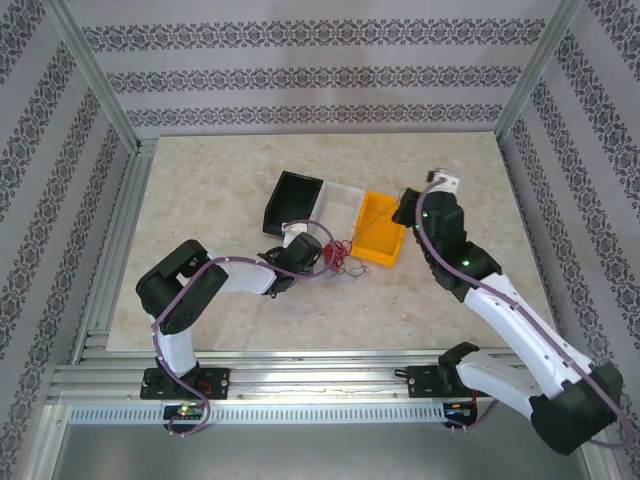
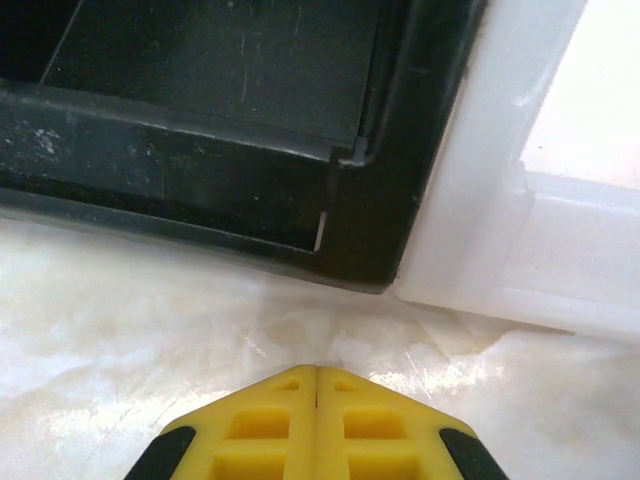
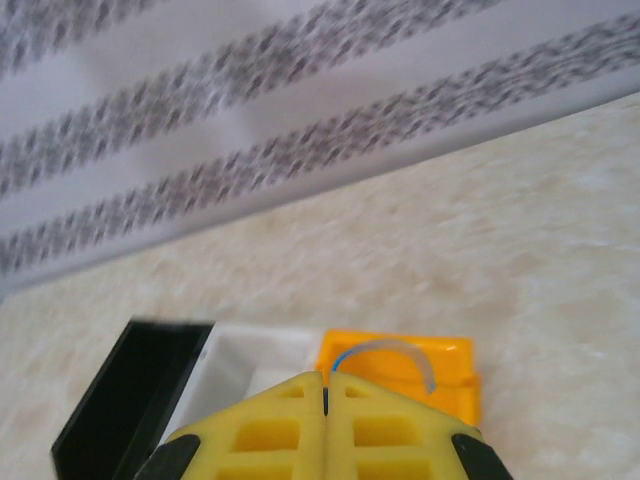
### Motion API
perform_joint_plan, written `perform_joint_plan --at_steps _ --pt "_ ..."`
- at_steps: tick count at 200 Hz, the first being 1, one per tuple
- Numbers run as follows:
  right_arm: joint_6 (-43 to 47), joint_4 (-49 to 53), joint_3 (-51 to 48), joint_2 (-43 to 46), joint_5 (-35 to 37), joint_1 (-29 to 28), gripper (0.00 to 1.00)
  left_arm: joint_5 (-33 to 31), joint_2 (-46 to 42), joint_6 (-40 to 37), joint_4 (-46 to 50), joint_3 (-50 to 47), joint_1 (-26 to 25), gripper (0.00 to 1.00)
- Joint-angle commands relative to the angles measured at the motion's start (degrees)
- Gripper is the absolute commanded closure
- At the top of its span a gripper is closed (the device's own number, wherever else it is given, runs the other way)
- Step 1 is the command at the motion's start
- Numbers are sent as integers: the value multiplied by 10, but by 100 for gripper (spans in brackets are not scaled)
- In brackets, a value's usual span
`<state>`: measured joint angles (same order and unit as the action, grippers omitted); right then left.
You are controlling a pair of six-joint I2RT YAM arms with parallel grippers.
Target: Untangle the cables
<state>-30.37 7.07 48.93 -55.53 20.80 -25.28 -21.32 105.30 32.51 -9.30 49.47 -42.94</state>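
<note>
The cables (image 1: 341, 256) lie as a small red and dark bundle on the table in front of the bins. My left gripper (image 1: 293, 238) (image 2: 317, 372) is shut just left of the bundle, low over the table, its tips facing the corner where the black bin meets the white one. Nothing shows between its yellow fingers. My right gripper (image 1: 406, 210) (image 3: 325, 378) hovers over the orange bin (image 1: 378, 259) (image 3: 465, 385), shut on a thin blue-grey wire (image 3: 392, 345) that arcs out from its tips above that bin.
Three open bins stand side by side at mid-table: black (image 1: 292, 182) (image 2: 200, 150) (image 3: 130, 390), white (image 1: 345, 190) (image 2: 560, 230) (image 3: 250, 355), and orange. Patterned walls and an aluminium frame (image 1: 100, 300) close in the table.
</note>
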Motion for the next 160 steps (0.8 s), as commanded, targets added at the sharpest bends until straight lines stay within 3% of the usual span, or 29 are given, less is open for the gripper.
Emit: perform_joint_plan --at_steps 1,46,64,85,108,134,160 --pt "-50 8 -15 31 26 41 100 -13 9 20 30 -8 16 100" --pt "-59 2 -25 53 -65 107 100 -2 2 13 6 -23 19 100" --pt "-50 0 -30 48 -101 106 100 52 -6 -28 -68 -48 19 100" --pt "-42 -3 -37 40 -139 97 100 174 -23 -86 -192 -90 18 100" --pt "-13 2 -39 34 -145 60 100 260 -42 -109 -281 -114 16 60" --pt "12 18 -30 26 -116 9 100 289 -55 -102 -262 -91 16 47" --pt "-40 27 -51 11 -89 10 100 319 -43 -91 -242 -46 16 38"
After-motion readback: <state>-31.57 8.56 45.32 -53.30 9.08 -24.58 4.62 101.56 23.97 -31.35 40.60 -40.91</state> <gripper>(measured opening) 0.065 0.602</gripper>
